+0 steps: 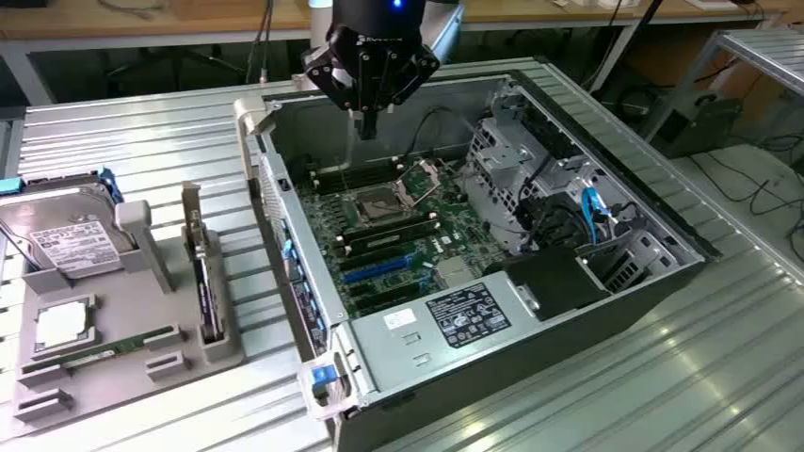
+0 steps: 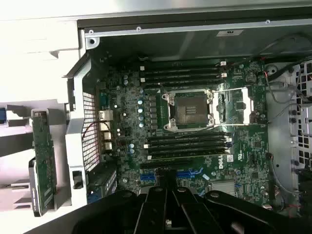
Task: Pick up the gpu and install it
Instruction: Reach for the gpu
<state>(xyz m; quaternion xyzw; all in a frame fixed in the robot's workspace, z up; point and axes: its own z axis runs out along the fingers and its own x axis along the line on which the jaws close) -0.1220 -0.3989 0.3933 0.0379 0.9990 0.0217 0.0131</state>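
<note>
Gripper (image 1: 367,127) hangs above the open computer case (image 1: 628,311), over the middle of the motherboard (image 1: 390,226), near the processor socket (image 1: 377,205). Its two fingers are pressed together into one narrow dark tip, and they pinch nothing. The tip points straight down and touches neither the board nor the case wall. In the wrist view the gripper (image 2: 166,181) shows as a dark shape above the motherboard (image 2: 195,117), with the socket (image 2: 191,109) and the rows of long slots lying beyond it.

The gpu (image 1: 201,273) is outside the case, towards the exterior view's left. It stands on its long edge in a slot of a grey holder (image 1: 113,377) that rests on the ribbed metal table (image 1: 628,395). The case's side wall lies between the card and the gripper, and the two are well apart. A hard drive (image 1: 63,235) leans in the same holder, farther to the exterior view's left. In the wrist view the gpu (image 2: 44,161) appears edge-on beside the case's perforated rear panel (image 2: 87,122).
</note>
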